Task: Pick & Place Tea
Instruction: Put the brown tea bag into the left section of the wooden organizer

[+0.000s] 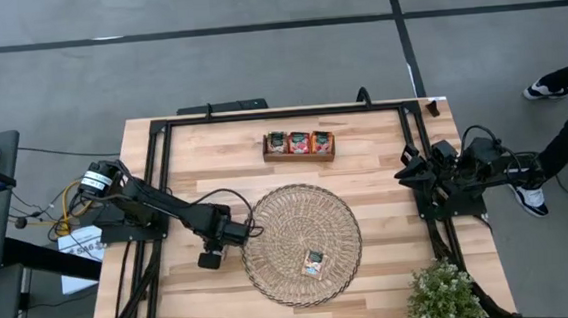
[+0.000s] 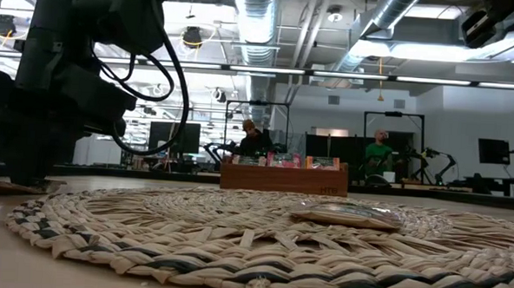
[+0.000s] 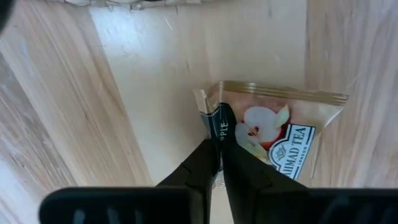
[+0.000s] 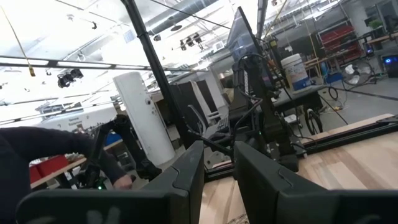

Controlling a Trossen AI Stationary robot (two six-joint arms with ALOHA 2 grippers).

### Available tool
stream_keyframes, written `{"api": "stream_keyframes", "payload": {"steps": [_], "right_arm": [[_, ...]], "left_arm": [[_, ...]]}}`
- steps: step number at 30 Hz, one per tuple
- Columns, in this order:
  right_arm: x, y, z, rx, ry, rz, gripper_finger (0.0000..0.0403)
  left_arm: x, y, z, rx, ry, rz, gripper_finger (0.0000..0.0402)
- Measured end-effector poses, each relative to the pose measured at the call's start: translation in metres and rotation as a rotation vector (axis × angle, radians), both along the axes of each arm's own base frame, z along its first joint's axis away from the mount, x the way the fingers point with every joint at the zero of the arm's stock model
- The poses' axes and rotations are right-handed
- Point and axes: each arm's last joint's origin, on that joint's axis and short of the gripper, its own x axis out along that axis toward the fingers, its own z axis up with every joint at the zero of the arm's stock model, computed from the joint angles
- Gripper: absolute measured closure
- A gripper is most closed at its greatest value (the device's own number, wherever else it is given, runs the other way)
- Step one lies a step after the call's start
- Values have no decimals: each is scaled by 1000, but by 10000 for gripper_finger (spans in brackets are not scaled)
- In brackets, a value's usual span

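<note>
While the round mat (image 1: 301, 244) fills the middle of the table (image 1: 204, 155) with one tea sachet (image 1: 313, 262) lying on it, the wooden tray (image 1: 299, 157) behind it holds three more sachets. Just off the mat's left edge the left gripper (image 3: 219, 146) is down at the tabletop, its fingers (image 3: 239, 168) pinched on the dark-banded edge of an apple sachet (image 3: 277, 127) lying flat on the wood. At the table's right edge the right gripper (image 4: 217, 163) waits, fingers slightly apart and holding nothing.

Table (image 1: 194, 155) bears mat (image 1: 268, 220), tray (image 1: 299, 158), sachet (image 3: 280, 134)
</note>
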Motion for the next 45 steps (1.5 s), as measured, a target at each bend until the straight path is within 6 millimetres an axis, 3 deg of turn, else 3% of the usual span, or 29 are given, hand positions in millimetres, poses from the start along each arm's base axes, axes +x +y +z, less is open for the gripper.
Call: {"api": "stream_keyframes", "payload": {"steps": [11,17,23,29,35,41,45], "right_arm": [[0,0,0,0,0,0,321],[0,0,0,0,2,1,321],[0,0,-1,-2,6,0,321],[0,0,-1,-2,6,0,321],[0,0,-1,-2,6,1,321],[0,0,-1,-1,6,1,321],[0,0,-1,-1,6,0,321]], "left_arm": [[5,2,27,138,80,-2,401],[12,2,59,216,105,-12,401],[29,9,99,306,23,18,401],[47,37,132,416,-82,55,401],[66,78,151,541,-205,61,401],[82,118,158,645,-310,56,401],[96,136,147,714,-288,-13,401]]}}
